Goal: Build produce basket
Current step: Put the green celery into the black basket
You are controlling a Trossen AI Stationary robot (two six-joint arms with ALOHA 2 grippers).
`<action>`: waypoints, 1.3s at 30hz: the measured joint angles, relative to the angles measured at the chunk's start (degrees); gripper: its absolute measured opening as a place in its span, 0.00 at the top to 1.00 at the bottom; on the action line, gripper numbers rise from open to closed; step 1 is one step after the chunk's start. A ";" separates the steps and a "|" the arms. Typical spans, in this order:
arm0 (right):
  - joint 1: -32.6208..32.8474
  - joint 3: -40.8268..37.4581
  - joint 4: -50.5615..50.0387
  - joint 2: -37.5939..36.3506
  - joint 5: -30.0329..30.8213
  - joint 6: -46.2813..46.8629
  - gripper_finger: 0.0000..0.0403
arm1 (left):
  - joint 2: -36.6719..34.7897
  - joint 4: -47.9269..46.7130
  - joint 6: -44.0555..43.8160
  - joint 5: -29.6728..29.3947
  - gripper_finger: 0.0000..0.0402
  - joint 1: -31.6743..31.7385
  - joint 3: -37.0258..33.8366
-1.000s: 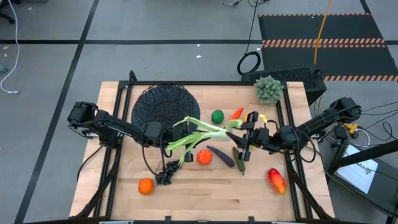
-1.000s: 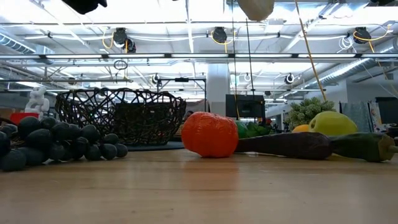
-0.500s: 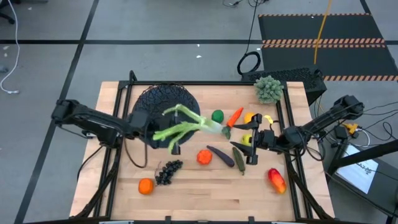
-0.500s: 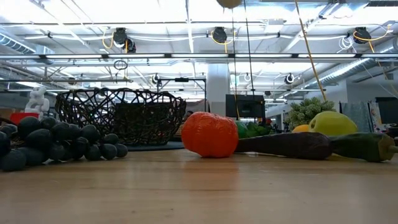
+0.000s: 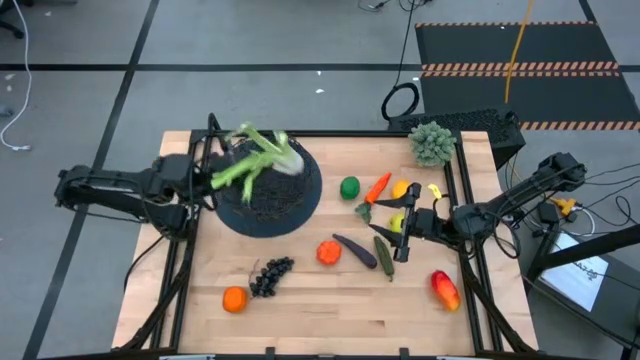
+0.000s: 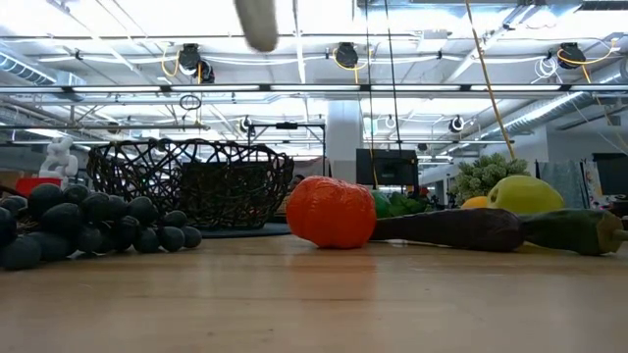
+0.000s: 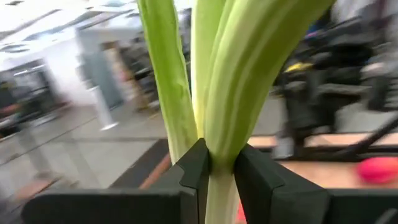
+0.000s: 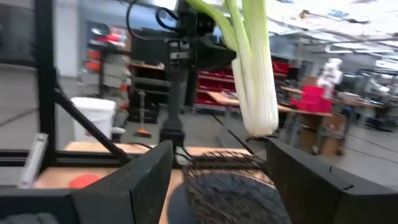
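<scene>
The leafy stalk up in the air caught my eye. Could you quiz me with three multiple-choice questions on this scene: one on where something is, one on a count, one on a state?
1. Where is the leafy stalk?
A. Flat on the table by the grapes
B. Held up over the basket
C. Beside the frilly clump

2. How many orange-coloured round fruits lie on the table?
A. Two
B. Four
C. None

3. How is the right gripper?
A. Shut on the eggplant
B. Open, holding nothing
C. Shut on the mango

Answers: 1 B, the left gripper pinches its stem above the wire bowl. 2 A, one mid-table and one near the front edge. 3 B, its fingers stand apart with nothing between them.
</scene>
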 joint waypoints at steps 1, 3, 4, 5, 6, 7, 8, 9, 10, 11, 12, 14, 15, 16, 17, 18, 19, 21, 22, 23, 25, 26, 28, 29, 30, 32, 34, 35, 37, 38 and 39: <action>-0.01 0.00 -0.70 -0.02 0.03 0.04 0.37 | -0.87 -1.01 0.06 -1.49 0.83 0.66 0.00; -0.01 0.00 -1.79 0.02 0.03 0.02 0.37 | -2.19 -3.13 -2.13 -4.37 0.83 2.16 0.00; -0.01 0.00 -1.92 0.02 0.03 -0.05 0.37 | -2.64 -4.21 -4.61 -5.82 0.83 3.06 0.00; -0.04 0.00 -1.91 0.02 0.03 -0.22 0.37 | -2.85 -5.30 -7.23 -6.94 0.83 4.10 0.00; -0.08 0.00 -1.81 0.00 0.03 -0.24 0.37 | -2.96 -6.41 -9.08 -7.53 0.83 5.29 0.00; -0.08 0.00 -1.80 0.00 0.03 -0.26 0.37 | -2.96 -7.71 -10.15 -7.60 0.83 6.53 0.00; -0.08 0.00 -1.82 0.00 0.03 -0.32 0.37 | -2.81 -8.94 -10.94 -7.63 0.83 7.74 0.00; -0.08 0.00 -1.83 0.00 0.03 -0.35 0.37 | -2.39 -10.01 -11.76 -7.59 0.83 8.90 0.00; -0.08 0.00 -1.82 0.00 0.03 -0.37 0.37 | -1.79 -11.18 -12.51 -7.56 0.83 10.14 0.00; -0.08 0.00 -1.79 0.00 0.03 -0.37 0.37 | -1.17 -12.50 -13.16 -7.44 0.83 11.31 0.00; -0.08 0.00 -1.82 0.00 0.04 -0.37 0.37 | -0.38 -14.03 -13.76 -7.22 0.83 12.50 0.00; -0.10 0.00 -1.83 0.00 0.04 -0.37 0.37 | 1.33 -16.32 -15.37 -5.92 0.83 14.76 0.00; -0.10 0.00 -1.83 0.00 0.03 -0.37 0.37 | 2.17 -17.28 -16.26 -4.74 0.83 15.92 0.00; -0.10 0.00 -1.82 0.00 0.04 -0.37 0.37 | 3.03 -18.24 -16.99 -3.21 0.83 17.03 0.00; -0.10 0.00 -1.80 0.00 0.04 -0.39 0.37 | 3.91 -18.95 -17.57 -1.86 0.83 17.96 0.00; -0.10 0.00 -1.83 0.00 0.03 -0.40 0.37 | 4.81 -19.36 -18.05 -0.56 0.83 18.68 0.00; -0.10 0.00 -1.83 0.00 0.03 -0.40 0.37 | 5.72 -19.64 -18.66 0.38 0.83 19.31 0.00; -0.10 0.00 -1.82 0.00 0.04 -0.40 0.37 | 7.37 -20.16 -19.37 1.04 0.83 20.17 0.00; -0.10 0.00 -1.82 0.00 0.05 -0.40 0.37 | 8.24 -20.39 -19.68 1.05 0.83 20.57 0.00; -0.10 0.00 -1.83 0.00 0.05 -0.40 0.37 | 9.17 -20.56 -20.13 1.05 0.83 21.05 0.00; -0.10 0.00 -1.83 0.00 0.05 -0.40 0.37 | 11.04 -20.64 -21.13 1.05 0.83 22.08 0.00; -0.10 0.00 -1.83 0.00 0.05 -0.40 0.37 | 11.92 -20.80 -21.70 1.04 0.83 22.61 0.00; -0.10 0.00 -1.97 0.00 0.03 -0.40 0.37 | 13.51 -21.02 -23.07 1.03 0.83 23.65 0.00; -0.10 0.00 -2.10 0.00 0.03 -0.40 0.37 | 14.22 -21.07 -23.59 1.04 0.83 24.23 0.00; -0.10 0.00 -2.24 0.00 0.05 -0.40 0.37 | 14.86 -21.23 -24.01 1.02 0.83 24.81 0.00; -0.10 0.00 -2.65 0.00 0.03 -0.40 0.37 | 16.02 -21.51 -25.36 -0.09 0.83 25.84 0.00; -0.10 0.00 -3.08 0.00 0.03 -0.42 0.37 | 17.02 -21.88 -26.76 -0.88 0.83 26.86 0.00; -0.10 0.00 -3.33 0.00 0.05 -0.42 0.37 | 17.42 -22.01 -27.48 -0.94 0.83 27.31 0.00; -0.10 0.00 -3.84 0.00 0.03 -0.40 0.37 | 18.12 -21.90 -28.72 -0.98 0.83 27.91 0.00; -0.10 0.00 -4.03 0.00 0.03 -0.40 0.37 | 18.48 -21.89 -29.41 -1.07 0.83 28.15 0.00; -0.10 0.00 -4.10 0.00 0.03 -0.42 0.37 | 18.76 -22.05 -30.13 -1.09 0.83 28.28 0.00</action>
